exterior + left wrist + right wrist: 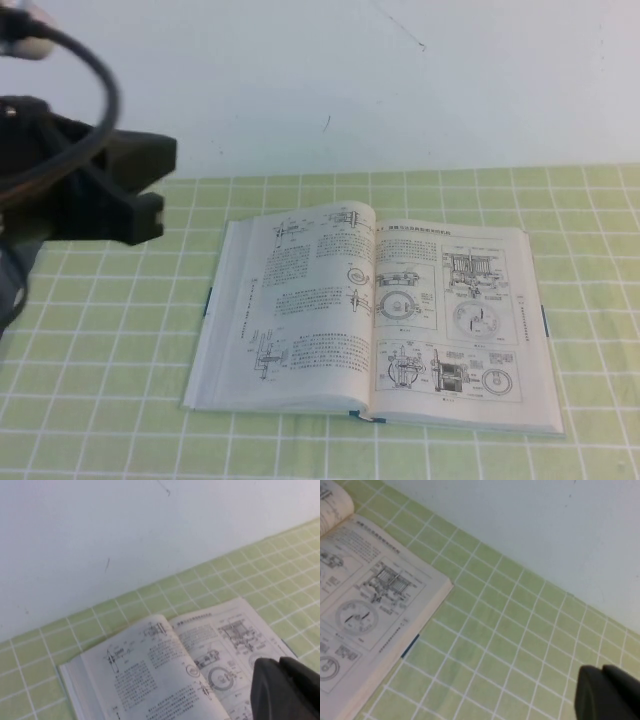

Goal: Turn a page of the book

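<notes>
The book (375,315) lies open and flat on the green checked mat, its dark teal cover edges showing at the sides. Its pages carry black machine drawings and text. The right-hand page (450,310) shows round diagrams, and no leaf is lifted. The book also shows in the left wrist view (165,675) and the right wrist view (365,605). My left gripper (145,210) hangs raised to the left of the book, empty, its fingers together (281,666). My right gripper (602,674) is shut and empty over bare mat to the right of the book; it is out of the high view.
The green checked mat (110,400) covers the table up to a white back wall (350,80). A black cable (95,70) loops over the left arm at the upper left.
</notes>
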You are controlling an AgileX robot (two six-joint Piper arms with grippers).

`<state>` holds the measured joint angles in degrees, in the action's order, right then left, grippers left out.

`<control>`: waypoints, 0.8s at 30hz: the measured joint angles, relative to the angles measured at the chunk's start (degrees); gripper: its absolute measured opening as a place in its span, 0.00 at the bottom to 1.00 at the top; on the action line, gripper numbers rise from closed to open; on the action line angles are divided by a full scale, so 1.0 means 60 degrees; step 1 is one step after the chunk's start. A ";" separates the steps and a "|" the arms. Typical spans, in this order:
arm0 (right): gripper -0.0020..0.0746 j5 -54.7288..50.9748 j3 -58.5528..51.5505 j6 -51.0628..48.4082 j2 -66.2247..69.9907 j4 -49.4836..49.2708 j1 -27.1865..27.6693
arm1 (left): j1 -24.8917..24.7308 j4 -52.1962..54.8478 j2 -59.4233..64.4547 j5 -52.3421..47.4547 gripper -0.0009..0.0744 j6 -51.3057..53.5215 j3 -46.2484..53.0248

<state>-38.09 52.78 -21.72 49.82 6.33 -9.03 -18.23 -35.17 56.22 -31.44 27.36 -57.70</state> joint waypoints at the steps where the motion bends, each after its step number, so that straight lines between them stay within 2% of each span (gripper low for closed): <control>1: 0.02 0.0134 -0.0500 0.0023 -0.0350 0.0000 0.0000 | 0.0000 0.0000 -0.0216 0.0175 0.01 0.0000 0.0125; 8: 0.02 0.1331 -0.3332 0.0276 -0.3014 -0.0123 0.0000 | 0.0000 0.0000 -0.2047 0.2087 0.01 0.0112 0.2315; 15: 0.02 0.1516 -0.4977 0.0695 -0.4385 -0.0581 0.0000 | 0.0000 -0.0019 -0.2920 0.2631 0.01 0.0409 0.4453; 24: 0.02 0.0942 -0.5327 0.0719 -0.4511 -0.0650 0.0000 | 0.0000 -0.0060 -0.2985 0.3453 0.01 0.0534 0.4736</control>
<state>-32.44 20.82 -17.41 22.76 2.43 -9.03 -18.23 -35.54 38.30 -10.72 30.56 -29.28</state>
